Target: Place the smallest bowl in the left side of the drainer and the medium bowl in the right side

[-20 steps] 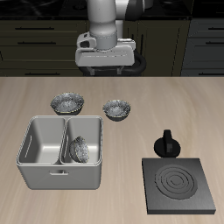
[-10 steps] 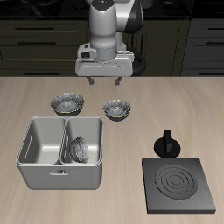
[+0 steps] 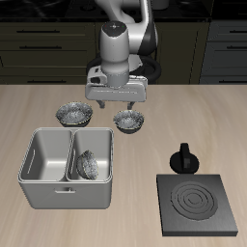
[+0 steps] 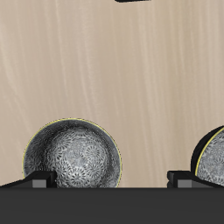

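Exterior view: claw (image 3: 118, 99) open wide, holding nothing, above counter (image 3: 193, 116) between two bowls; smallest bowl (image 3: 129, 121) just below, nearer the front edge, untouched.

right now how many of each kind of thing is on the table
speckled bowls: 3 – one on the table, one beside it, one lying tilted in the drainer
drainer: 1
black stove plate: 1
black knobbed object: 1
total: 6

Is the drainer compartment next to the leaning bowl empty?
Empty: the drainer shows bare grey floor there, while a bowl leans in the other compartment.
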### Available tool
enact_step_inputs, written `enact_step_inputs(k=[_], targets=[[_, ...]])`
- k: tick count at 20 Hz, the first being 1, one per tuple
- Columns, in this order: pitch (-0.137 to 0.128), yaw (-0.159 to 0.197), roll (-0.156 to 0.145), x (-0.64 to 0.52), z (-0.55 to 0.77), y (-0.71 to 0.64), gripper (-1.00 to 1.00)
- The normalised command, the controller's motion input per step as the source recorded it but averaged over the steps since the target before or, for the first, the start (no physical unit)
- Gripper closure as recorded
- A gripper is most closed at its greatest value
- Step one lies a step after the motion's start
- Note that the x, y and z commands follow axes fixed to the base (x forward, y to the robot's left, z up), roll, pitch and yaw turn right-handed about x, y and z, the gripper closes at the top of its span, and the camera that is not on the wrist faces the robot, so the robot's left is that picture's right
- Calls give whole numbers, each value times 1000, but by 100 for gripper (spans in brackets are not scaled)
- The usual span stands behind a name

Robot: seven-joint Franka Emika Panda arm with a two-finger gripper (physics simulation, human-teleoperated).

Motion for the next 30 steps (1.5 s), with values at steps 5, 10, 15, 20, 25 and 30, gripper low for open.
enact_step_inputs(k=[5,10,15,20,25,30], targets=[[76,9,5,48,-508,67,-100],[56,-5,29,-31,-313,136,-100],[21,6,23,-23,-181,25,-100],[44,-20,25,10,-164,-60,100],[23,-21,-7,-33,-32,-178,100],[-28,9,2,-44,146,-72,100]])
